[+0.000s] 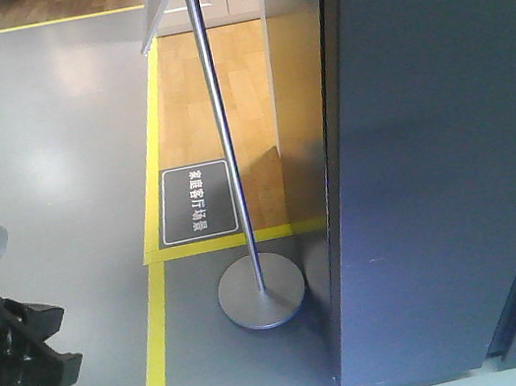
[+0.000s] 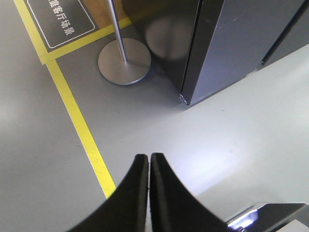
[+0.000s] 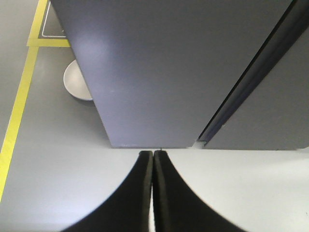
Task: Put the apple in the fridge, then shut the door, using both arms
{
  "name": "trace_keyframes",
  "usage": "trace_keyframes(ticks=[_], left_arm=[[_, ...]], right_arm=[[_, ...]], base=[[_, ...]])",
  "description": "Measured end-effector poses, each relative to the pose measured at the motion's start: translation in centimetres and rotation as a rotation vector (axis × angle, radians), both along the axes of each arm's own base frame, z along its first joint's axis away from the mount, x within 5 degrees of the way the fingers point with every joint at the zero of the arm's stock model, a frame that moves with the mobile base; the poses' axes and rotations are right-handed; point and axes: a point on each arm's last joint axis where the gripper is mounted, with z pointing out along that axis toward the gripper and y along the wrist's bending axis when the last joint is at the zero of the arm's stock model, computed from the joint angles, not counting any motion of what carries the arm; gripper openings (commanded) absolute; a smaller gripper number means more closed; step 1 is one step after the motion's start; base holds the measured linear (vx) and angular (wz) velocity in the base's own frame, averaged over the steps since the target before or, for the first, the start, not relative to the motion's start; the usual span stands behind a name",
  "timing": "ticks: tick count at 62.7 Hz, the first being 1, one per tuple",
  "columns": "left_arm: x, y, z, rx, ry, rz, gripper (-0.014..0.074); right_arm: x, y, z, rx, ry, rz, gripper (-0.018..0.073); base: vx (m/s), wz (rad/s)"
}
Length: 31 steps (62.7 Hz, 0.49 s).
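The fridge [image 1: 434, 172] is a tall dark grey block filling the right of the front view, and all its panels are closed flush. It also shows in the left wrist view [image 2: 227, 43] and the right wrist view [image 3: 164, 72]. A dark seam [image 3: 246, 77] runs between two of its panels. The apple is out of view. My left gripper [image 2: 148, 157] is shut and empty over the grey floor, left of the fridge's corner. The left arm [image 1: 9, 342] shows at the lower left. My right gripper [image 3: 153, 153] is shut and empty, pointing at the fridge's bottom edge.
A sign stand with a round metal base [image 1: 261, 290] and a thin pole [image 1: 216, 110] stands just left of the fridge. Yellow tape lines [image 1: 158, 361] and a black floor plate [image 1: 196, 202] mark the floor. A shiny metal edge [image 2: 270, 215] shows at the lower right.
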Motion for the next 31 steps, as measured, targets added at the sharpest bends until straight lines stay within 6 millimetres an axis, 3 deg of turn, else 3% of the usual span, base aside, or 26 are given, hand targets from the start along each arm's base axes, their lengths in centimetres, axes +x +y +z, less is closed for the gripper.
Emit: trace_keyframes(ticks=[31], left_arm=[[0.0, 0.0, 0.0, 0.000, 0.000, 0.000, -0.0006]], right_arm=[[-10.4, 0.8, -0.6, 0.003, -0.056, 0.021, -0.0003]], base=[[0.00, 0.00]])
